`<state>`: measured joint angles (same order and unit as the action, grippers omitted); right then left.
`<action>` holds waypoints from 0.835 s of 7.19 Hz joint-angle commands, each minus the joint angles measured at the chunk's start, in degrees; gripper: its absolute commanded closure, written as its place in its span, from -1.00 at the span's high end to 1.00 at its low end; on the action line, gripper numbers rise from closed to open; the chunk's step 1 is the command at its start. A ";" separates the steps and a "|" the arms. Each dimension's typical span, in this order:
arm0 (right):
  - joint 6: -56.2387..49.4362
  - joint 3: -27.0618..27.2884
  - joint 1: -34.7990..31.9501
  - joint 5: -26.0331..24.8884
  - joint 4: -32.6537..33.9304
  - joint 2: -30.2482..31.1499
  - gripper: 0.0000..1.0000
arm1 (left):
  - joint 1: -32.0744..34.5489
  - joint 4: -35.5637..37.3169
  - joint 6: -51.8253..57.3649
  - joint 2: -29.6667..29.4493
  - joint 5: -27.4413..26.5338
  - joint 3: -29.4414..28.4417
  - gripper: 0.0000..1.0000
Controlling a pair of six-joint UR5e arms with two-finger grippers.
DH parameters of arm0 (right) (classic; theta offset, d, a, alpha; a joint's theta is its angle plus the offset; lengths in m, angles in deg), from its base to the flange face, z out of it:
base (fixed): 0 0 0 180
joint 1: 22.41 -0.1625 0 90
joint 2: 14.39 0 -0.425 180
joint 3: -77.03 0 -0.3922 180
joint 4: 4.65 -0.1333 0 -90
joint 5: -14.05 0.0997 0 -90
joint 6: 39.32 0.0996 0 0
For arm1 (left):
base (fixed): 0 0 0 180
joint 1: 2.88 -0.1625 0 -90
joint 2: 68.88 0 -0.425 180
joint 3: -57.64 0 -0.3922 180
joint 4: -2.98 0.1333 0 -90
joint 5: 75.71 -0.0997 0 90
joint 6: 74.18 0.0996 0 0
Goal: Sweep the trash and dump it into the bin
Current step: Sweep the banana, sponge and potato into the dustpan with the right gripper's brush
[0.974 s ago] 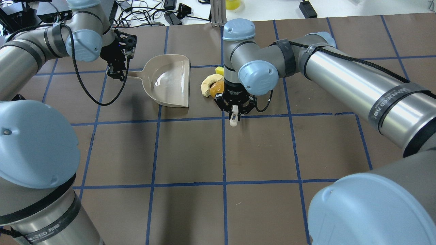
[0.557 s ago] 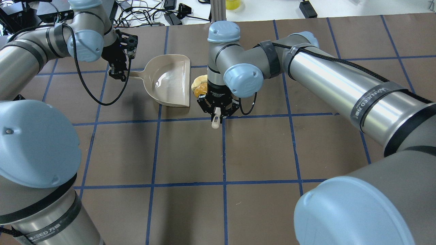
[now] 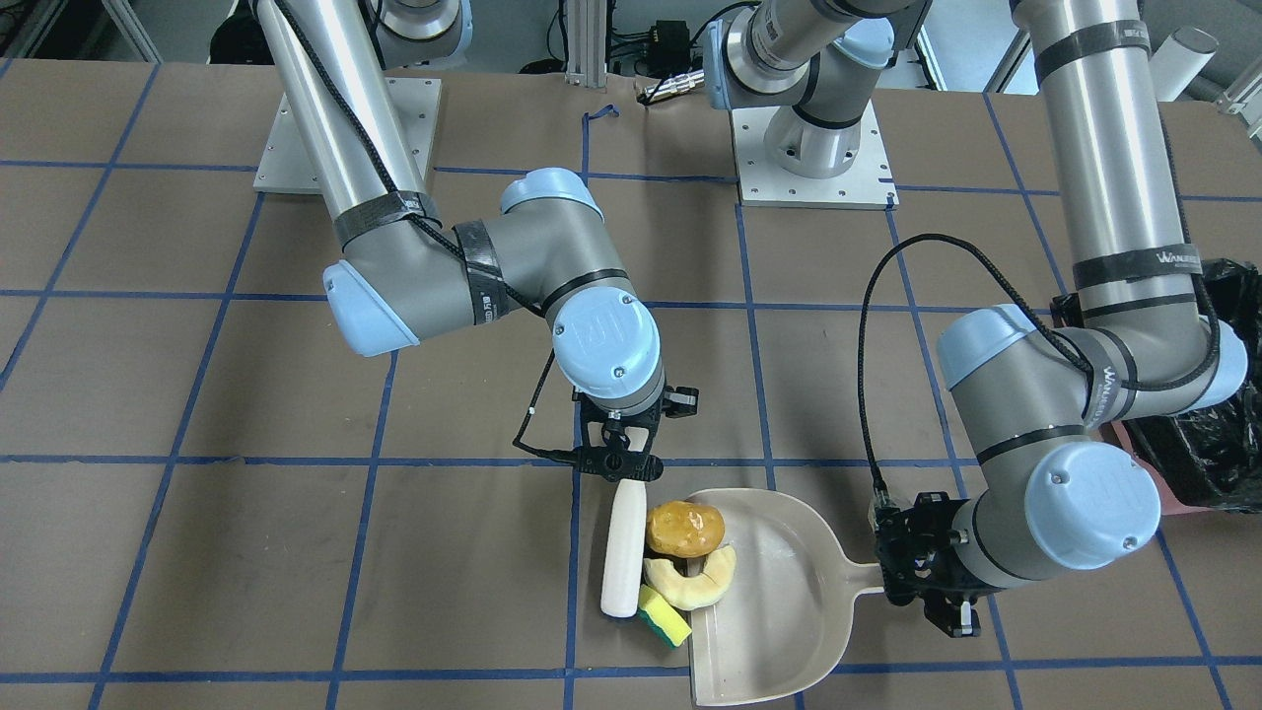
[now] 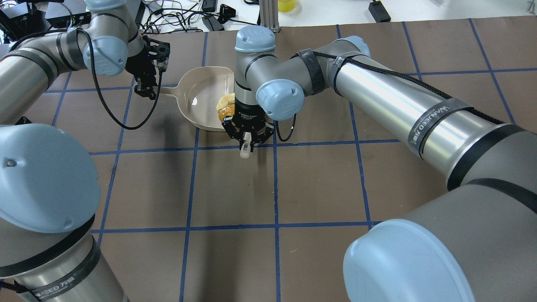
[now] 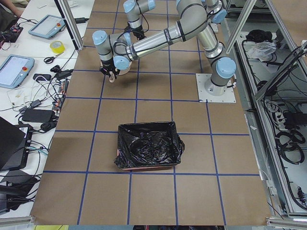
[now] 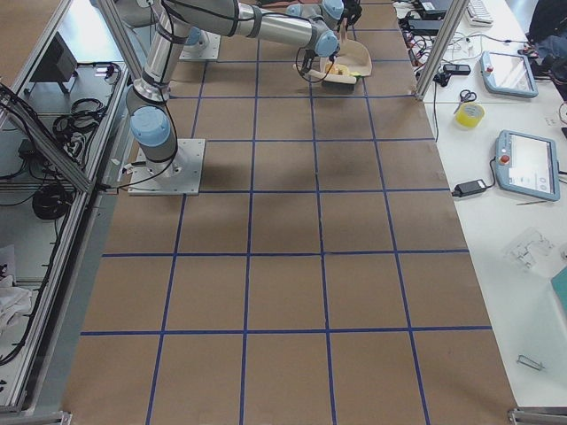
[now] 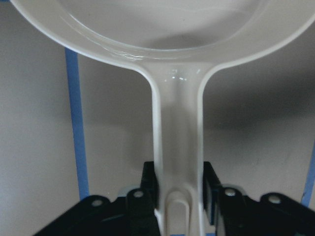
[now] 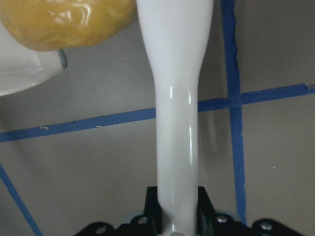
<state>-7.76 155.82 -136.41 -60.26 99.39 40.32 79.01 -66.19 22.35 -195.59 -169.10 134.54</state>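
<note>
My left gripper [image 3: 892,582] is shut on the handle of the beige dustpan [image 3: 779,592], which is tilted, its handle held up off the table and its mouth down; the left wrist view shows the grip [image 7: 179,196]. My right gripper [image 3: 618,473] is shut on a white sweeper [image 3: 623,547] that lies against the trash at the pan's mouth. The golden-brown potato lump [image 3: 684,529] and the beige crescent slice [image 3: 695,584] sit on the pan's lip. The yellow-green sponge [image 3: 664,614] is at the lip, on the table. The black-lined pink bin [image 5: 144,127] stands far off on my left side.
The bin also shows at the right edge of the front-facing view [image 3: 1213,444], behind my left arm. Cables and devices [image 4: 188,16] lie beyond the table's far edge. The arms' base plates [image 3: 808,168] are bolted to the table.
My right gripper has moved left with the white sweeper and pushed the potato, crescent and sponge up to the dustpan's mouth. The left gripper and dustpan have hardly moved.
</note>
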 commanded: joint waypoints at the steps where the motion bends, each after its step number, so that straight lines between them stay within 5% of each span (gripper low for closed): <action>1: 0.78 -2.92 -2.09 2.75 0.20 -2.14 -0.67 | 0.29 0.00 -0.03 0.06 -0.04 0.00 -0.58; 6: 2.63 -7.23 -4.21 7.85 2.05 -2.94 -0.67 | 0.29 0.00 -0.03 -0.12 0.05 -0.09 -0.58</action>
<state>-5.21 149.52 -140.38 -53.58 100.89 37.37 79.29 -66.19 22.32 -195.71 -169.08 134.53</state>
